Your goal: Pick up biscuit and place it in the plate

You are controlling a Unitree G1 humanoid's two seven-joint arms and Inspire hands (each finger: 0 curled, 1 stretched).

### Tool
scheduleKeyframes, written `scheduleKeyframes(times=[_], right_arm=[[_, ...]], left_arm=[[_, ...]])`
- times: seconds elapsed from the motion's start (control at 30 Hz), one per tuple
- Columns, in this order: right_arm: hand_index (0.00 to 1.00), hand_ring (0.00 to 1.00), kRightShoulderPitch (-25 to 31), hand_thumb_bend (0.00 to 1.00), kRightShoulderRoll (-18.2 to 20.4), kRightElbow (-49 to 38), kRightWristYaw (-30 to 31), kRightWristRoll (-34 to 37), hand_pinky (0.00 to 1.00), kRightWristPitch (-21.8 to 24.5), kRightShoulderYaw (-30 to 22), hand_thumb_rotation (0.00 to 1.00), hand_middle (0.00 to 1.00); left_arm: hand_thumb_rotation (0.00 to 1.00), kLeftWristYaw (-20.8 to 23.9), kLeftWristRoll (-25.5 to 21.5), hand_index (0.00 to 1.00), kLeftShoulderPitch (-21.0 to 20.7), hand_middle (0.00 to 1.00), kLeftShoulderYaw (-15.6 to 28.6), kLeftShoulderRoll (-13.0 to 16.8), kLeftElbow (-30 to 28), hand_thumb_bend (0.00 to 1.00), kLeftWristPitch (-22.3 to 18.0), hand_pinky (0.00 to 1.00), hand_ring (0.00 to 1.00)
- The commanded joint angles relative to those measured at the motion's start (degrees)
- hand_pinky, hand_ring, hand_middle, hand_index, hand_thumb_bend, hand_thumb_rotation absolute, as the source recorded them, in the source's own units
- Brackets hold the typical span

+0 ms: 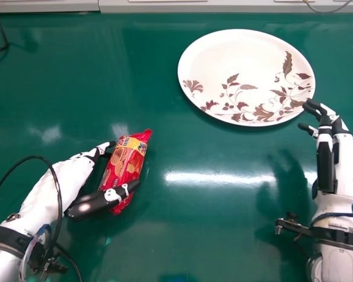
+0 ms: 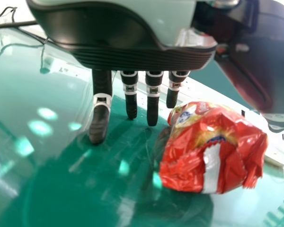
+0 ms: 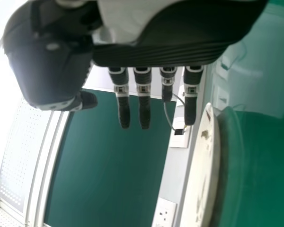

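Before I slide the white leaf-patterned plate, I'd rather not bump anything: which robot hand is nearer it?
The right hand, its fingertips by the plate; the left hand is farther off, at the shiny red biscuit packet.

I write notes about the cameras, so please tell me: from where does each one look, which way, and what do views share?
Head view: on the head, facing forward and down at the table; left hand and right hand show.
Left wrist view: at the left wrist, looking along its hand's fingers, with the biscuit beside them.
Right wrist view: at the right wrist, looking along its hand's fingers, past the plate.
Head and left wrist views share the biscuit.
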Motion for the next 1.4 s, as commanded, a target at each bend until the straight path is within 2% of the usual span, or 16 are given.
scheduleKeyframes(times=[0.0,0.17,0.23,0.33,0.43,0.57,0.7,0.8,0.9,1.0,1.1,1.27,1.33,1.37], right_arm=[[0.81,0.79,1.04,0.29,-0.25,-1.24,0.32,0.72,0.73,-0.93,-0.33,0.17,0.81],[0.81,0.79,1.18,0.29,-0.24,-0.79,0.42,0.87,0.73,-1.70,-0.54,0.17,0.81],[0.81,0.79,1.10,0.29,-0.20,-0.39,0.42,1.00,0.73,-2.06,-0.53,0.18,0.81],[0.81,0.79,0.83,0.28,-0.21,0.49,0.55,1.50,0.73,-2.93,-0.49,0.17,0.81],[0.81,0.80,0.64,0.28,-0.37,1.14,0.49,1.28,0.74,-3.58,-0.46,0.18,0.81],[0.81,0.80,0.38,0.29,-0.32,1.33,0.39,1.30,0.74,-3.68,-0.34,0.18,0.81],[0.81,0.80,0.06,0.28,-0.37,1.86,0.39,1.38,0.74,-4.16,-0.34,0.15,0.81],[0.81,0.80,0.12,0.29,-0.21,1.82,0.39,1.64,0.74,-4.05,-0.34,0.16,0.82],[0.81,0.80,0.40,0.29,0.06,1.30,0.05,1.07,0.74,-3.93,-0.24,0.16,0.82],[0.81,0.79,0.50,0.29,0.21,1.56,-0.01,1.27,0.73,-4.97,-0.17,0.12,0.82],[0.82,0.79,0.83,0.28,0.42,1.01,-0.24,0.69,0.73,-4.92,0.00,0.14,0.82],[0.82,0.80,1.65,0.28,0.93,-0.19,-0.31,0.46,0.75,-4.61,0.49,0.18,0.82],[0.82,0.80,1.93,0.28,1.13,-0.37,-0.41,0.38,0.75,-4.74,0.60,0.19,0.82],[0.82,0.80,2.05,0.29,1.21,-0.41,-0.46,0.36,0.75,-4.85,0.62,0.19,0.82]], left_arm=[[0.79,-5.29,3.55,1.00,3.45,0.89,-0.87,0.80,2.58,1.00,4.33,0.27,0.77],[0.79,-7.71,10.19,1.00,2.91,0.90,-2.50,-0.21,2.54,1.00,4.84,0.29,0.81],[0.79,-8.47,12.12,1.00,2.64,0.89,-3.18,-1.12,2.61,1.00,5.16,0.27,0.82],[0.79,-10.43,14.94,1.00,1.90,0.95,-4.29,-2.43,2.95,1.00,6.00,0.23,0.86],[0.81,-11.60,17.88,0.99,0.71,0.92,-5.17,-3.46,3.98,1.00,5.96,0.26,0.81],[0.77,-12.22,21.73,1.00,-0.75,0.93,-5.87,-6.12,6.12,1.00,6.97,0.23,0.86],[0.70,-12.35,25.58,0.98,-2.27,0.90,-6.45,-8.24,8.26,1.00,7.42,0.30,0.83],[0.71,-12.39,27.17,0.99,-3.30,0.91,-6.53,-9.49,9.70,1.00,7.60,0.31,0.85],[0.71,-14.50,28.82,0.97,-4.90,0.90,-6.63,-10.12,11.19,1.00,8.10,0.32,0.84],[0.64,-15.98,30.85,0.88,-6.35,0.81,-7.13,-10.01,13.05,1.00,7.88,0.36,0.75],[0.64,-17.14,33.20,0.84,-7.56,0.77,-7.81,-9.91,15.37,1.00,7.70,0.37,0.71],[0.75,-22.13,35.01,0.78,-10.14,0.67,-9.06,-5.52,17.43,1.00,3.74,0.33,0.61],[0.72,-22.38,33.76,0.71,-10.48,0.57,-9.06,-4.20,17.79,1.00,2.69,0.29,0.53],[0.69,-22.11,33.18,0.62,-10.46,0.48,-8.99,-3.84,17.75,0.98,2.44,0.25,0.43]])
